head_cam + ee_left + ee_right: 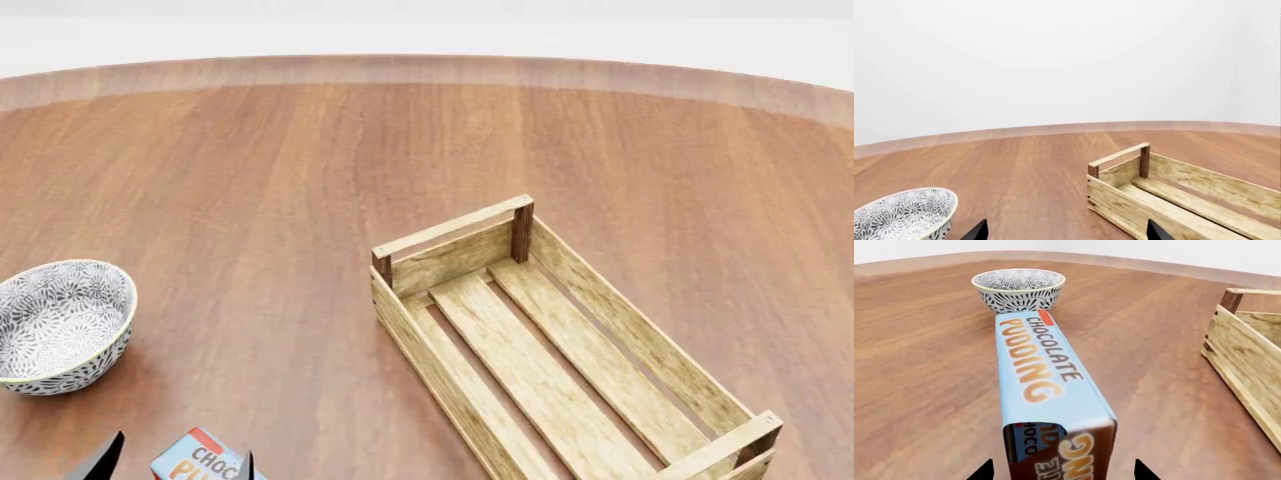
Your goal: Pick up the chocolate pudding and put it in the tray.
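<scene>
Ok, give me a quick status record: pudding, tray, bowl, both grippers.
chocolate pudding: lying flat on the table, outside the tray
tray: empty, slats bare
bowl: upright, empty, apart from the chocolate pudding
right gripper: open, fingers either side of the chocolate pudding, contact unclear
left gripper: open, nothing between its fingers
task state: chocolate pudding not yet lifted

Not much robot on show. Right gripper [1063, 471] is down low with only two dark fingertips [982, 472] poking in, spread wide apart. Left gripper [1064, 231] is the same story: just two tips visible, well apart, nothing between them.
</scene>
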Available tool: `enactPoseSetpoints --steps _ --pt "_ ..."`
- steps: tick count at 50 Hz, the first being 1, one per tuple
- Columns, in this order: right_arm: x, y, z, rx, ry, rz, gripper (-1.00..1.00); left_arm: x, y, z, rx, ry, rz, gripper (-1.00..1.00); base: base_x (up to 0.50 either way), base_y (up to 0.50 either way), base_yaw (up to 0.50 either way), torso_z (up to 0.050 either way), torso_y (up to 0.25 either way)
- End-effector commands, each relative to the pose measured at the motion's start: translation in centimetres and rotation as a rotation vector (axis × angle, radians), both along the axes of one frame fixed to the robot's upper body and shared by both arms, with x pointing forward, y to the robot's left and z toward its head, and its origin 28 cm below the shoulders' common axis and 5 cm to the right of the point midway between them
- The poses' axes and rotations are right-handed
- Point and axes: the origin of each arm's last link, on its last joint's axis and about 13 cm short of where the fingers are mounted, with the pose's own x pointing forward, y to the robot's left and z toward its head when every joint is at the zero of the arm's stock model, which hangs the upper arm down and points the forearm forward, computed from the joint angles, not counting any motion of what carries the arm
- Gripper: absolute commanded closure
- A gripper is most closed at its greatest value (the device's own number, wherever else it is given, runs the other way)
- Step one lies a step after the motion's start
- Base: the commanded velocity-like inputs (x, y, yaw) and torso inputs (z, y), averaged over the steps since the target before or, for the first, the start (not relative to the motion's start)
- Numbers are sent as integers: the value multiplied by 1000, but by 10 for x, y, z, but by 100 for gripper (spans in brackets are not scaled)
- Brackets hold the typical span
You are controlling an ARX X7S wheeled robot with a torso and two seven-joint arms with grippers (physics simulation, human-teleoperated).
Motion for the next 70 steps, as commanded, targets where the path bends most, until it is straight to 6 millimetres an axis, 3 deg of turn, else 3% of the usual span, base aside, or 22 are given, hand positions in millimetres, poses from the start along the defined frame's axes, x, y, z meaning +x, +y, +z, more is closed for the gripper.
enactPoseSetpoints --steps 1,25,26,46,70 --pt "4 2 -1 1 3 1 -100 -1 -1 2 -2 -4 -3 -100 0 0 0 0 0" --pt "10 7 -3 -13 -1 7 -100 -1 0 0 -2 -6 -3 -100 0 0 0 0 0" --pt "10 7 -3 -12 -2 8 100 -1 0 1 -3 -6 -3 -100 0 0 0 0 0" --pt "9 -1 3 -19 -31 -22 100 -2 -1 1 -5 -5 -9 -100 0 0 0 0 1" --pt "20 -21 55 1 -131 -123 100 1 2 -3 -3 9 0 -100 0 0 0 0 0"
